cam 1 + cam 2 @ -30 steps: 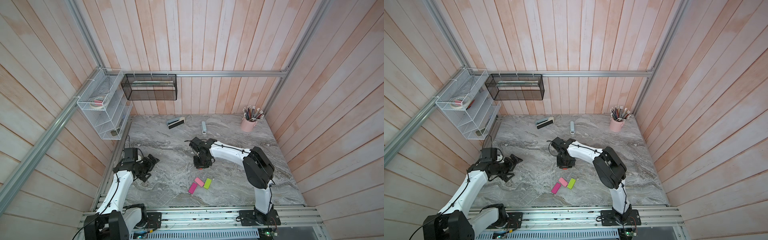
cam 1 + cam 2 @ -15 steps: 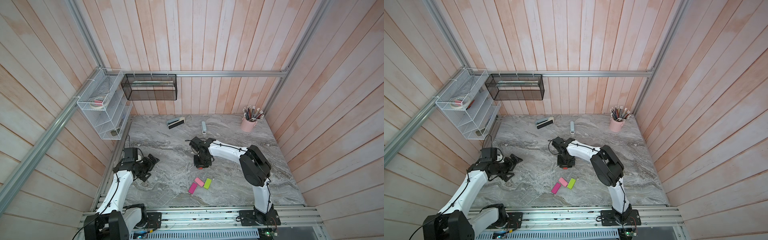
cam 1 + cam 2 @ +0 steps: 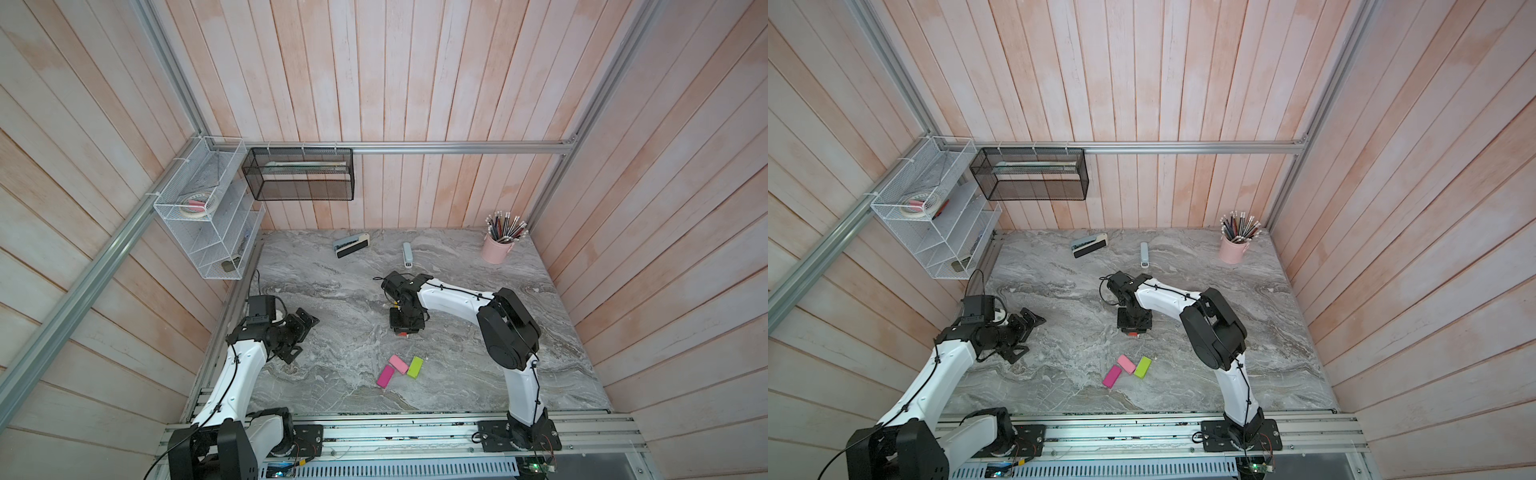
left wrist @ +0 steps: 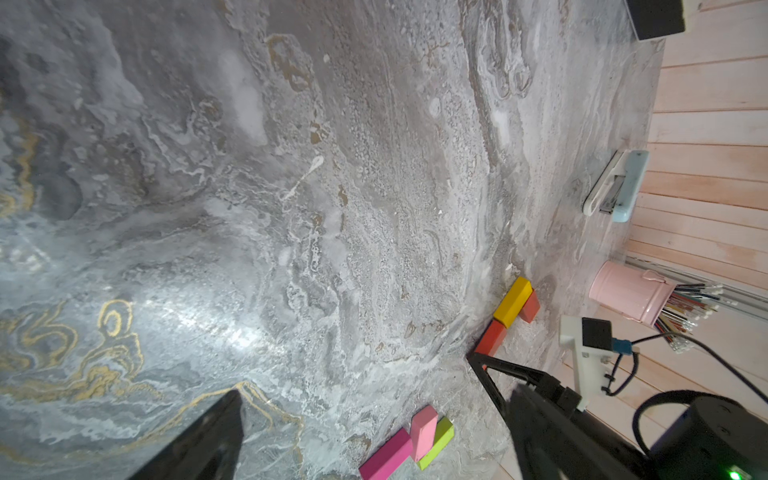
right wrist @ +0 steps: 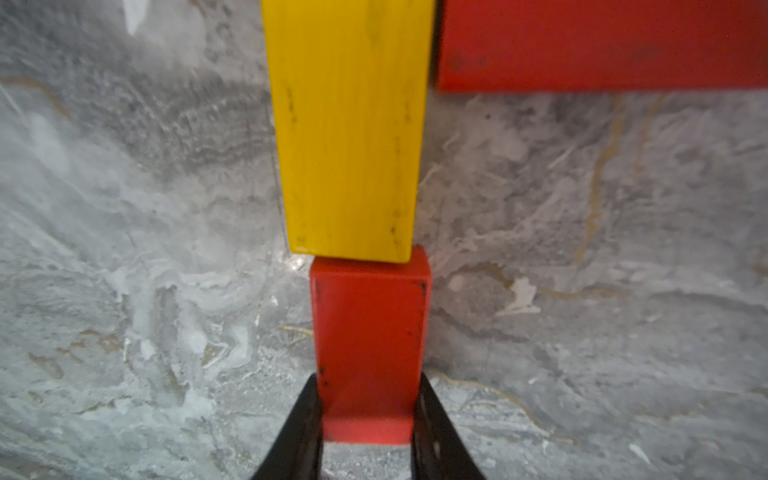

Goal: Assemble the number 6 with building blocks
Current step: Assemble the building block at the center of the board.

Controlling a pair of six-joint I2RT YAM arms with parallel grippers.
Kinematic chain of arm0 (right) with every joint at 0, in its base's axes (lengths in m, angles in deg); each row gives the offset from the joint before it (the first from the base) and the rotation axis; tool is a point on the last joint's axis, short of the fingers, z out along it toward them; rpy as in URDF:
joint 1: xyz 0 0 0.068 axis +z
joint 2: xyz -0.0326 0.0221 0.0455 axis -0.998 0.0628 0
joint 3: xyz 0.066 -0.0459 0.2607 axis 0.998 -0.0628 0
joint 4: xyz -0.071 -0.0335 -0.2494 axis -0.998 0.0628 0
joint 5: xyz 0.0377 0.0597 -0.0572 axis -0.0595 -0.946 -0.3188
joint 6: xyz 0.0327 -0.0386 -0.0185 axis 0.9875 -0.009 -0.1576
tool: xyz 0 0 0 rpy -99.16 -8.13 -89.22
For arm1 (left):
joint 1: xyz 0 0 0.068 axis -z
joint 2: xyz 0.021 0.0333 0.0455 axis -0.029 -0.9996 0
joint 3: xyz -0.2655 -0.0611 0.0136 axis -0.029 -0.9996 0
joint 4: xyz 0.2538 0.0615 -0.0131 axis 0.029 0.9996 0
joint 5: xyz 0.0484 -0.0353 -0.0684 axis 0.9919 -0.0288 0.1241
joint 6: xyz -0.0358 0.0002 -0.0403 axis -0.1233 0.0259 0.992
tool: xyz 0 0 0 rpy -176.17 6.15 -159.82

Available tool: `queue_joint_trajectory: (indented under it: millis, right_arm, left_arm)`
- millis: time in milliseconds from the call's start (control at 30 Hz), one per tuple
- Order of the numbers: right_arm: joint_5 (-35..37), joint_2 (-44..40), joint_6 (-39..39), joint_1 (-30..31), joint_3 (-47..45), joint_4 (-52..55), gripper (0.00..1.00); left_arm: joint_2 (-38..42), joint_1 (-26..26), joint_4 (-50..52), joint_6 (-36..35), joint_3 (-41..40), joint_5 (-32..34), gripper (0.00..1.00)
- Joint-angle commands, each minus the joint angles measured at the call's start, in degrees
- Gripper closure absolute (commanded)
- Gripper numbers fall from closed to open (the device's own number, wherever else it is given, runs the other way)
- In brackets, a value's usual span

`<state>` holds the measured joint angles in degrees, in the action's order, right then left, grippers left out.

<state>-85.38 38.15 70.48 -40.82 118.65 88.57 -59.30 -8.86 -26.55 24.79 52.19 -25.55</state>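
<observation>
In the right wrist view my right gripper is shut on a red block lying flat on the marble. That block's far end meets the end of a yellow block. A second red block lies crosswise beside the yellow one. In both top views the right gripper hides most of these. Nearer the front lie a magenta block, a light pink block and a lime green block, close together. My left gripper hovers open at the left, holding nothing.
A grey-white stapler and a flat black-and-white object lie near the back wall. A pink cup of pencils stands at the back right. A white mesh shelf and a black mesh basket hang on the walls.
The right arm's elbow has swung a little to the left while its gripper stays on the red block. The left arm has not moved.
</observation>
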Motion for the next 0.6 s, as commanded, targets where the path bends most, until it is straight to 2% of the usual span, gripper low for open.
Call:
queue_joint_trajectory:
  millis: [0,567]
  right_arm:
    - [0.7,2.7,-0.1,-0.4,0.7,1.1,0.75]
    - [2.2,4.2,-2.1,-0.8,1.4,0.9,0.73]
  left_arm:
    - [-0.3,-0.3,-0.7,-1.0,1.5,-0.5,0.00]
    - [-0.8,-0.3,-1.2,-0.9,1.5,-0.6,0.00]
